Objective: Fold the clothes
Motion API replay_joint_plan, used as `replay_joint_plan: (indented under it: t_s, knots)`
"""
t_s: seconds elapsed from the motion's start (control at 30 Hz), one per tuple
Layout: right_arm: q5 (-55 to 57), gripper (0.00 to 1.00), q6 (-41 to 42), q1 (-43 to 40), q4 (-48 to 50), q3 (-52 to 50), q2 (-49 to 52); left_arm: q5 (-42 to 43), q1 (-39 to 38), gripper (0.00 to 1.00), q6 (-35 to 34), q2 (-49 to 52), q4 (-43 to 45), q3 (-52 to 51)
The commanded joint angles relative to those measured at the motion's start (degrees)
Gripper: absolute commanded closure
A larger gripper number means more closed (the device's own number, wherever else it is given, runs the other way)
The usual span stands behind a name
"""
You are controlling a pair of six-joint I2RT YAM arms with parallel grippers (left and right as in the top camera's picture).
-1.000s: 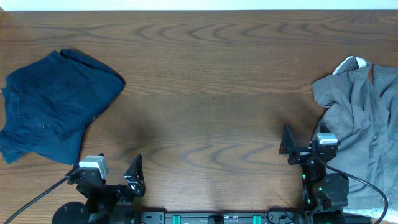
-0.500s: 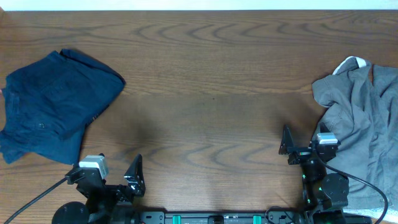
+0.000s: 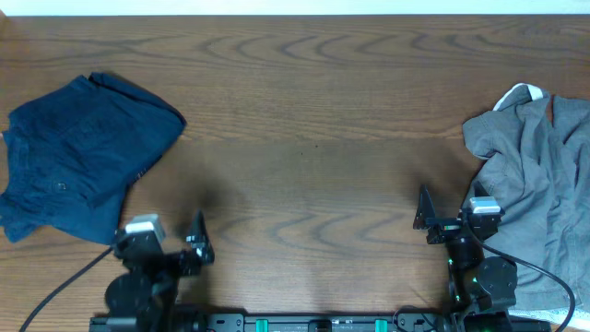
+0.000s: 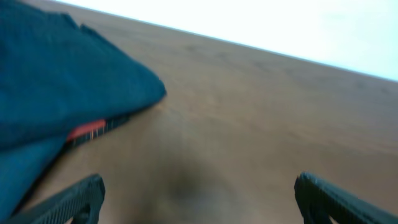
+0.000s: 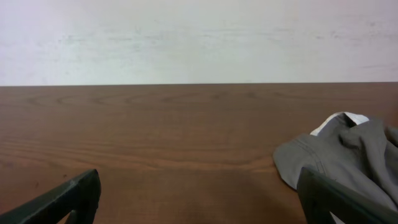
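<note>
Navy garment (image 3: 83, 157): crumpled heap at the left edge of the wooden table (image 3: 304, 111), lying loose.
Left gripper (image 3: 199, 247): near edge, right of the navy heap and apart from it; jaws wide apart, empty.
Right gripper (image 3: 427, 219): near edge, right side; jaws wide apart, empty.
Grey garment (image 3: 530, 175): white-trimmed, rumpled, at the right edge, just beside the right gripper.
</note>
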Motion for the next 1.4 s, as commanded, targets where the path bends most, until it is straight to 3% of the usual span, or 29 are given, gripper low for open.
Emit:
replay_joint_plan:
  t_s: [0.0,0.27,1.37]
  knots:
    - [-0.4,0.01,-0.4,-1.1,-0.1,-0.2,-0.4,-0.9,1.0,0.02,1.2,-0.5,8.1,-6.9]
    - [-0.4,0.01,-0.4,-1.1,-0.1,-0.2,-0.4,-0.9,1.2,0.02,1.2,-0.5,34.3,-22.5]
    - [-0.4,0.01,-0.4,-1.1,-0.1,-0.2,-0.4,-0.9,1.2,0.02,1.2,-0.4,33.6,-23.1]
